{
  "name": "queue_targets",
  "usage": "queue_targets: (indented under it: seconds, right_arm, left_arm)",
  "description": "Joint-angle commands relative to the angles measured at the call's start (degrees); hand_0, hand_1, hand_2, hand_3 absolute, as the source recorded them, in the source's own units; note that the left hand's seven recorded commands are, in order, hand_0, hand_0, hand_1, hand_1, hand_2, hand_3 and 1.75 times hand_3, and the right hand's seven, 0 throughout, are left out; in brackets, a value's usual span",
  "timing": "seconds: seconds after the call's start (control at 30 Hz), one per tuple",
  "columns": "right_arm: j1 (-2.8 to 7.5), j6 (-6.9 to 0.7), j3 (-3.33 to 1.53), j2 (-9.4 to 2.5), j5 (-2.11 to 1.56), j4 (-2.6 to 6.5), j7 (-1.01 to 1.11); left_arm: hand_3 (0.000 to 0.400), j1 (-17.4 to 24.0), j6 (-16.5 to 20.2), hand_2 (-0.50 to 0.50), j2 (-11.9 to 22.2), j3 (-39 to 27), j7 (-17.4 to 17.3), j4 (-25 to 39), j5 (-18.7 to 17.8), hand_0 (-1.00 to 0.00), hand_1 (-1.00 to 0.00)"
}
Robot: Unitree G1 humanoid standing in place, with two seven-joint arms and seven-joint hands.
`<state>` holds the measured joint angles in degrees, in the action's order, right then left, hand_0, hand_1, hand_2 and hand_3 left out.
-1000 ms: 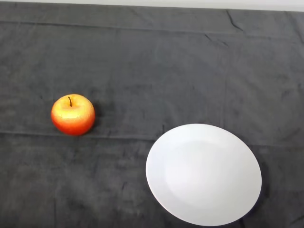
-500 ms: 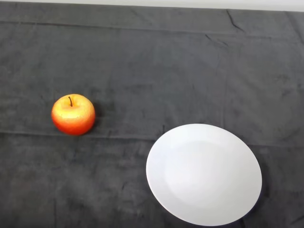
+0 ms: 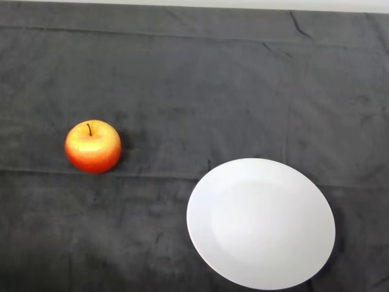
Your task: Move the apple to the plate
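A red and yellow apple stands upright on the dark cloth at the left, its stem pointing up. A white round plate lies at the lower right with nothing on it. A stretch of bare cloth separates the apple from the plate's left rim.
The dark cloth covers the whole table, with a few creases and a fold line running across at the apple's height. A pale strip of the table's far edge shows along the top.
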<state>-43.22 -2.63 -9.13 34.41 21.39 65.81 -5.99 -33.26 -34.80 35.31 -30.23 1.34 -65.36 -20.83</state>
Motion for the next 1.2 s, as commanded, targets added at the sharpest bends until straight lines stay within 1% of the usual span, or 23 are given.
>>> queue_targets:
  seconds: [0.03,0.33,0.57,0.77,1.2]
  right_arm:
    - [1.48,0.07,0.41,0.31,-0.35,1.16,0.09]
    - [1.50,0.05,0.41,0.31,-0.36,1.11,0.10]
    - [1.51,0.04,0.42,0.31,-0.36,1.09,0.11]
    - [1.52,0.03,0.42,0.31,-0.36,1.07,0.11]
    - [1.52,0.01,0.42,0.32,-0.36,1.06,0.11]
  left_arm:
    - [0.000,-2.32,-1.82,0.00,-0.45,0.69,-1.65,3.15,1.59,0.00,0.00]
    - [0.000,-2.91,-1.47,0.00,-2.80,2.34,-8.11,2.11,1.31,0.00,0.00]
    - [0.000,-4.32,-0.32,0.00,-4.30,4.44,-12.59,1.20,2.08,0.00,0.00]
    - [0.000,-5.57,0.10,0.00,-6.47,6.61,-16.88,0.63,2.90,0.00,0.00]
    - [0.000,-7.42,1.63,0.00,-10.78,10.85,-29.33,-0.30,3.50,0.00,0.00]
